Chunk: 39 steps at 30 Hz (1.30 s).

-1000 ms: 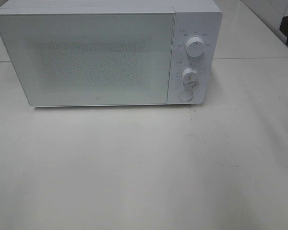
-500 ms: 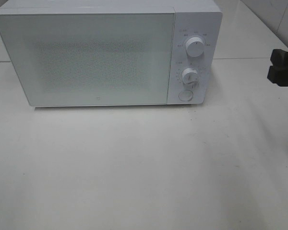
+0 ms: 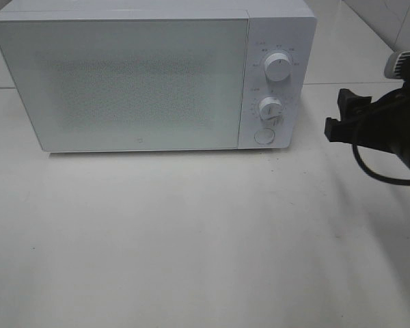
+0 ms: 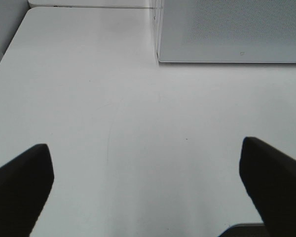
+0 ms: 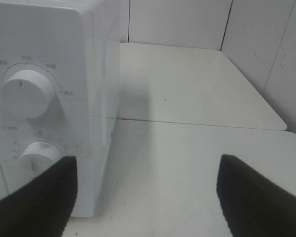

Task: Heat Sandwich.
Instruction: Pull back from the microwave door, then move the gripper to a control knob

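Tiny print around microwave (image 3: 137, 82) dials (image 3: 278, 68), none legible

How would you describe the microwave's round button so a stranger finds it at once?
Find the white microwave. On its right-hand panel three round parts form a column. The button is lowest and flat, unlike the protruding upper knob and middle knob.

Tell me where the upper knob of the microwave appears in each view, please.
Exterior high: upper knob at the right of the microwave, above the lower knob.
Left wrist: not in view; only a corner of the microwave's door shows.
Right wrist: the upper knob is close up, above the lower knob.
Shared landmark: the white microwave, seen in all three views.
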Tool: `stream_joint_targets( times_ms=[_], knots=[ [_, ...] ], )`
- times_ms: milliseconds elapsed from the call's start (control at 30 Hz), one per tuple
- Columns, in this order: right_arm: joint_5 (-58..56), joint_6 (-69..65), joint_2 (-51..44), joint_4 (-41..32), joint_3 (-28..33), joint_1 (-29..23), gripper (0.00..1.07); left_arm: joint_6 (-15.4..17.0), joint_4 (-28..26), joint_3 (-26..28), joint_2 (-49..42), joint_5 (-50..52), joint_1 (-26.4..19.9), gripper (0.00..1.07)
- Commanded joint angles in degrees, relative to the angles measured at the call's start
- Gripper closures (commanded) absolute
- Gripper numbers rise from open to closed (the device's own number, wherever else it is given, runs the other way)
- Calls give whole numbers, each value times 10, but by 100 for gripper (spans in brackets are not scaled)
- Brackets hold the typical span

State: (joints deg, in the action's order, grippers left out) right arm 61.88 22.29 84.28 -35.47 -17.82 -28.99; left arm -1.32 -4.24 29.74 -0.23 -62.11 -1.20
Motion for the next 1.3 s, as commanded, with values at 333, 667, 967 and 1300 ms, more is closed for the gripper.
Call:
stream_joint_targets(
  times_ms=[333,667,967,1300],
  knots=[
    [64,7,81,-101,-26,-119,32,1,-5,-1,-13,7,-2,9],
    [68,8,129,-125,-61,-180,32,1,-5,-1,-13,7,-2,9],
    [73,-28,145,-125,-67,-180,32,1,-5,-1,-13,7,-2,9],
    [77,-39,172,-119,-103,-151,32,1,-5,-1,-13,7,-2,9]
  ],
)
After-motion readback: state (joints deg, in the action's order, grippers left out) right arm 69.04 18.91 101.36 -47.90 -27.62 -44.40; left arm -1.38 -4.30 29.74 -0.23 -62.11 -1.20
